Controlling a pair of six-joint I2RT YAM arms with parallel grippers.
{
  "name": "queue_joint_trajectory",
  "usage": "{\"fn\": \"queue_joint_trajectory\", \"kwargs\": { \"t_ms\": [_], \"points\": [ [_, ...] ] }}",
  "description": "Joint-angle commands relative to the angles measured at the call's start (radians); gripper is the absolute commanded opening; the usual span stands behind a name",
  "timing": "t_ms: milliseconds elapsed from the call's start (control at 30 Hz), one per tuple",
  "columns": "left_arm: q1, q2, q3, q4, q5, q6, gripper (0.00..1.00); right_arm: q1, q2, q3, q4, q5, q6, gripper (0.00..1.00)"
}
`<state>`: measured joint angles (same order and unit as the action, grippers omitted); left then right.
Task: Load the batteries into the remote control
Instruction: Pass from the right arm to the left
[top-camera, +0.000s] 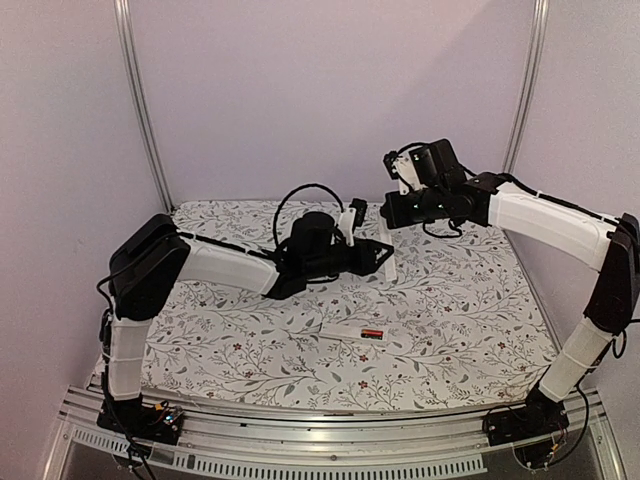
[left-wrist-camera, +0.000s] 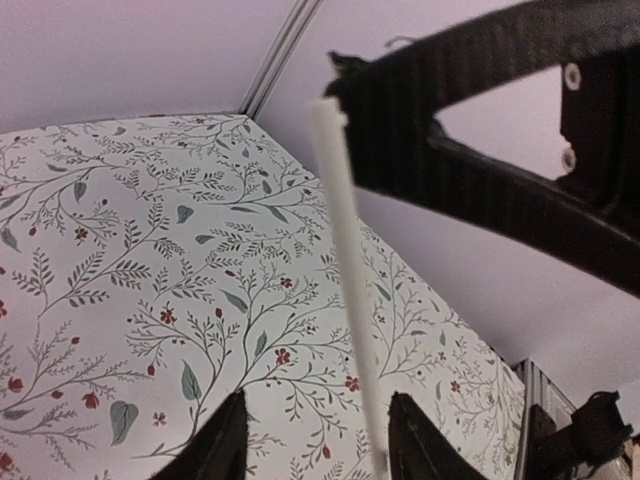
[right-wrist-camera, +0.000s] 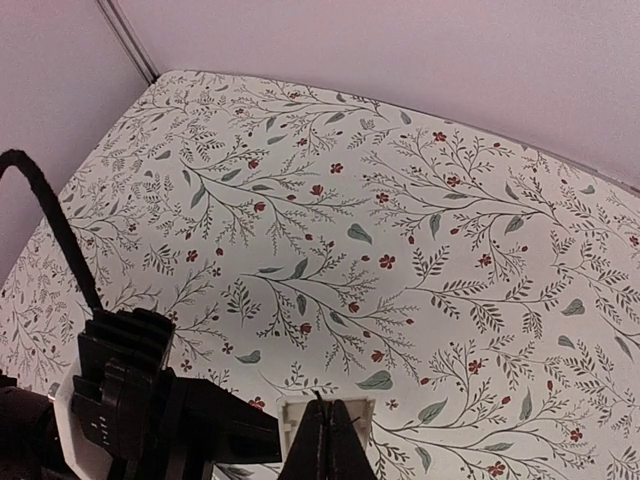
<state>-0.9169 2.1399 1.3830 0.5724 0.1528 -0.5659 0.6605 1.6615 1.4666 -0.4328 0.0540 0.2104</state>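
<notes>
Floral counter (top-camera: 470, 300), lilac walls. Near the front, remote control (top-camera: 348, 331) lying flat, red batteries (top-camera: 372, 333) showing at one end. Right pincer (right-wrist-camera: 322, 425) pinching cover strip (left-wrist-camera: 350, 280) aloft; left pincer (left-wrist-camera: 318, 400) spread around it. Likely cover-closing step: next, left pincer closes on strip and right lets go.

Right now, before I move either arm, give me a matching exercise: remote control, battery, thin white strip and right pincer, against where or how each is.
1. remote control
2. battery
3. white strip
4. right pincer

A. raised off the floral cloth
B. red, at the remote's right end in the top view
C. lying flat on the cloth
D. shut on the strip's upper end

Pairs: 1-C, 2-B, 3-A, 4-D
</notes>
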Motion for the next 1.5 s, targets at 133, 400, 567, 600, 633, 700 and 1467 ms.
{"fn": "queue_joint_trajectory", "kwargs": {
  "t_ms": [133, 400, 567, 600, 633, 700, 1467],
  "points": [
    [0.004, 0.002, -0.002, 0.04, 0.0, 0.016, 0.09, 0.01, -0.037, -0.011, 0.046, -0.099, 0.003, 0.0],
    [0.009, -0.127, -0.128, 0.084, -0.007, 0.101, 0.0, 0.01, -0.158, -0.075, 0.14, -0.261, -0.131, 0.33],
    [0.002, -0.266, -0.25, 0.131, 0.036, 0.211, 0.0, 0.008, -0.367, -0.214, 0.243, -0.513, -0.309, 0.81],
    [-0.001, -0.297, -0.274, 0.146, 0.062, 0.232, 0.0, 0.008, -0.392, -0.238, 0.249, -0.565, -0.333, 0.87],
    [-0.004, -0.328, -0.299, 0.164, 0.093, 0.251, 0.0, 0.008, -0.428, -0.26, 0.255, -0.604, -0.364, 0.93],
    [-0.014, -0.387, -0.348, 0.203, 0.159, 0.29, 0.0, 0.008, -0.46, -0.295, 0.26, -0.676, -0.39, 0.95],
    [-0.136, -0.582, -0.41, 0.163, 0.295, 0.396, 0.0, 0.118, -0.43, -0.36, 0.498, -0.9, -0.227, 0.39]
  ]
}}
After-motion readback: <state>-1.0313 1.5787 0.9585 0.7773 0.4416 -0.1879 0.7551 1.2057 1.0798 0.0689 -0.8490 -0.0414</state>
